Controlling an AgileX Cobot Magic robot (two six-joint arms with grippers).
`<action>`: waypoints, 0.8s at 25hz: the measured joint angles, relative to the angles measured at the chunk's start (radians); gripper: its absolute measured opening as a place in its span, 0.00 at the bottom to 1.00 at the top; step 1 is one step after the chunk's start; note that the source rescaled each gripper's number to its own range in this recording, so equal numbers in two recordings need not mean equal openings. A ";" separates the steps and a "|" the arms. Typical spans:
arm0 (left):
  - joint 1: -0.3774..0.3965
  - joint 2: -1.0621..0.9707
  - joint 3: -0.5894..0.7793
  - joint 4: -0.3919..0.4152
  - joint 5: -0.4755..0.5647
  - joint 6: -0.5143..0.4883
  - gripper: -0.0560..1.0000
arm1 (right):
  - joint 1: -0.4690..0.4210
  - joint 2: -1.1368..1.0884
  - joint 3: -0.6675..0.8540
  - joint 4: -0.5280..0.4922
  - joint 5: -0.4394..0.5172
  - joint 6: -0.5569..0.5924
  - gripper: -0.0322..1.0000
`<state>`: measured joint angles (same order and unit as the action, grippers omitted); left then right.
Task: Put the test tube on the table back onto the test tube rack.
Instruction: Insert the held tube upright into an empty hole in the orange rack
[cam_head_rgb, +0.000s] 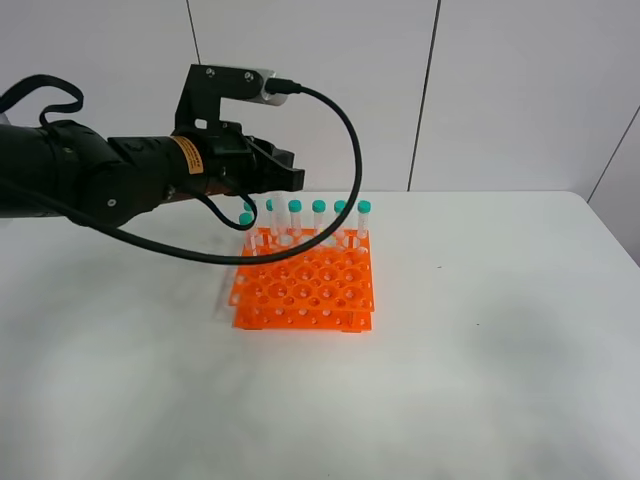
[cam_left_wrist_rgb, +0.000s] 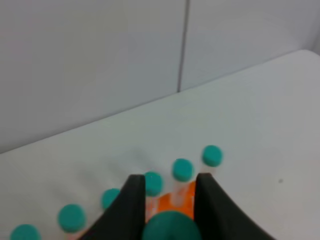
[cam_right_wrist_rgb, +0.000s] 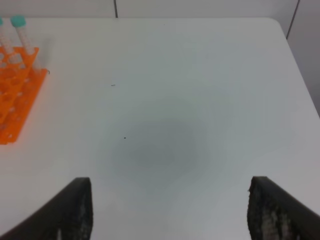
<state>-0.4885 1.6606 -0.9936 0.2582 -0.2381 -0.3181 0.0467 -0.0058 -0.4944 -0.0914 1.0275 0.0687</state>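
Left gripper (cam_head_rgb: 288, 178) above the rack's (cam_head_rgb: 305, 285) wall-side corner on the left arm's side, held level, pointing slantwise across the rack's wall-side row. Jaws narrow, dark fingers (cam_left_wrist_rgb: 131, 200) close on either side of the teal cap of the tube (cam_left_wrist_rgb: 170, 227). Cannot tell whether clamped on that cap or merely flanking it.

In the high view, one capped tube upright just under the gripper at that same corner of the rack, a row nearer than the wall-side row. Cannot tell for certain whether the same one, nor how deep in its hole.

Other tubes (cam_head_rgb: 318, 215) upright along the rack's wall-side row, teal caps in a line, clear bodies rising above the orange top tier.

Black cable (cam_head_rgb: 352, 160) looping from the wrist camera out over the rack's wall side and back under the arm.

Rack flat on the white table (cam_head_rgb: 480, 340), two orange tiers, grid of round holes. Grey panelled wall (cam_head_rgb: 500, 90) beyond the rack.

Right gripper (cam_right_wrist_rgb: 170, 182) well apart from the rack, on the side away from the left arm, above bare table. Jaws spread wide, only tabletop showing between them. In its wrist view, one corner of the rack and two capped tubes.
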 joint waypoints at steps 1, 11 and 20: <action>0.009 0.008 0.000 0.001 -0.011 -0.003 0.05 | 0.000 0.000 0.000 0.000 0.000 0.000 0.85; 0.074 0.124 0.002 0.004 -0.217 -0.033 0.05 | 0.000 0.000 0.000 0.001 0.000 0.000 0.85; 0.120 0.194 0.002 0.004 -0.250 -0.004 0.05 | 0.000 0.000 0.000 0.001 0.000 0.000 0.85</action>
<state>-0.3687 1.8542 -0.9920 0.2622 -0.4884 -0.3222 0.0467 -0.0058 -0.4944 -0.0905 1.0275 0.0687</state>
